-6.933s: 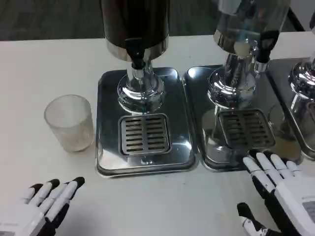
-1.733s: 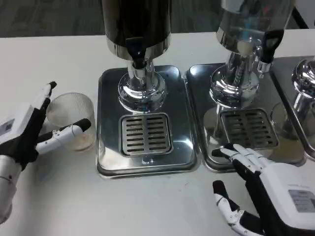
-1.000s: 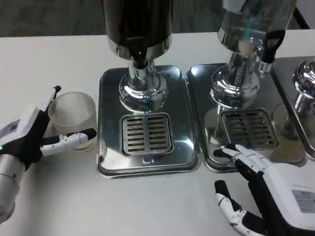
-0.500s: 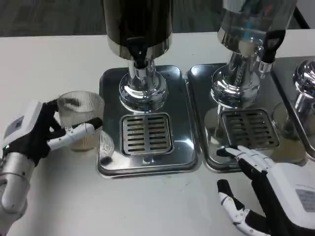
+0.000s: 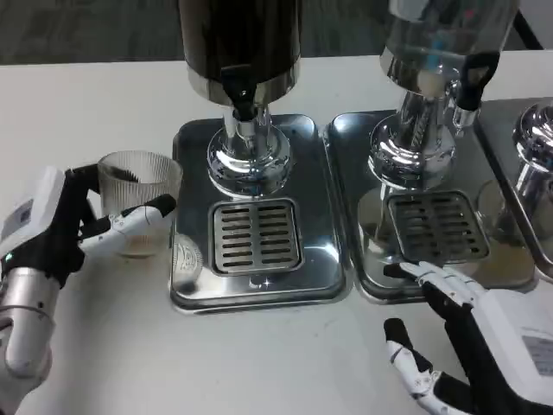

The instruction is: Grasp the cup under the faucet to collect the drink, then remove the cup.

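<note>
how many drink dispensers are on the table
3. A dark dispenser on the left tray, a clear dispenser on the middle tray, and a third dispenser cut off at the right edge. More may stand beyond the frame.

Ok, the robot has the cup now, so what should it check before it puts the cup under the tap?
1. Left hand holds the cup: ok.
2. Cup upright: ok.
3. Cup looks empty inside: ok.
4. Drip grate under the dark dispenser's faucet is free: ok.
5. Right hand is away from that tray, fingers apart: ok.
6. Cup lifted off the table: cannot tell.
</note>
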{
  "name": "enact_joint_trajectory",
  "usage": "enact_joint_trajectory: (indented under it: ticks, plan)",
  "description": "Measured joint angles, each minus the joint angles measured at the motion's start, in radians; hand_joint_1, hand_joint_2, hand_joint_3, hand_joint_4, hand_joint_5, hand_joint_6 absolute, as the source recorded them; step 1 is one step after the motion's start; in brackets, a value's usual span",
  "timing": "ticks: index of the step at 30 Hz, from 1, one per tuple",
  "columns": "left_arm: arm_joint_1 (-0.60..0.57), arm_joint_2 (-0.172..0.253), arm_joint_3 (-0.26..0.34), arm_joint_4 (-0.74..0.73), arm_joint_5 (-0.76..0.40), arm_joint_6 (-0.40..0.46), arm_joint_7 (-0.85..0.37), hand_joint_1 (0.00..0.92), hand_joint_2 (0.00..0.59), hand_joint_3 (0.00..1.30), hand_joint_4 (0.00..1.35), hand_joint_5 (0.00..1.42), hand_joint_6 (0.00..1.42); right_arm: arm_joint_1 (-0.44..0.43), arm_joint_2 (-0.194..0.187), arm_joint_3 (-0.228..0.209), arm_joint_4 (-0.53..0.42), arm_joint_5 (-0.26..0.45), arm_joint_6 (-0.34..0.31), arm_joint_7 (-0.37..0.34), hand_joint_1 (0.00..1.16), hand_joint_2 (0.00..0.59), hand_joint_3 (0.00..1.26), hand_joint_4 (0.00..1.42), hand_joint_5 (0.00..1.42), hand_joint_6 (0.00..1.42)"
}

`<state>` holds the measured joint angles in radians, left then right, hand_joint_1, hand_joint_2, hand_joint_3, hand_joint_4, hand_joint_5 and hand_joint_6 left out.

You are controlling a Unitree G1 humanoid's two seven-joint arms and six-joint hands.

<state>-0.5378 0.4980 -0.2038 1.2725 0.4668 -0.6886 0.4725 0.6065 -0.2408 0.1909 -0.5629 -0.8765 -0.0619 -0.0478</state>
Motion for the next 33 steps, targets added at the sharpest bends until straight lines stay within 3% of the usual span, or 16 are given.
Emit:
enact_joint_trajectory:
  ticks: [12,33]
  plan:
    - [0.014,-0.001,0.017,-0.023,0.001,-0.100,0.033,0.253,0.232,0.73,0.82,1.16,1.42,-0.009,0.000,0.001,0.001,0.005,0.000,0.000,0.38,0.461,0.25,0.20,0.17,0.22]
    - [-0.020,-0.086,-0.064,-0.034,0.057,-0.089,-0.033,0.240,0.217,0.69,0.77,1.06,1.38,0.032,0.033,0.004,-0.029,0.002,0.000,-0.001,0.38,0.461,0.25,0.20,0.17,0.21]
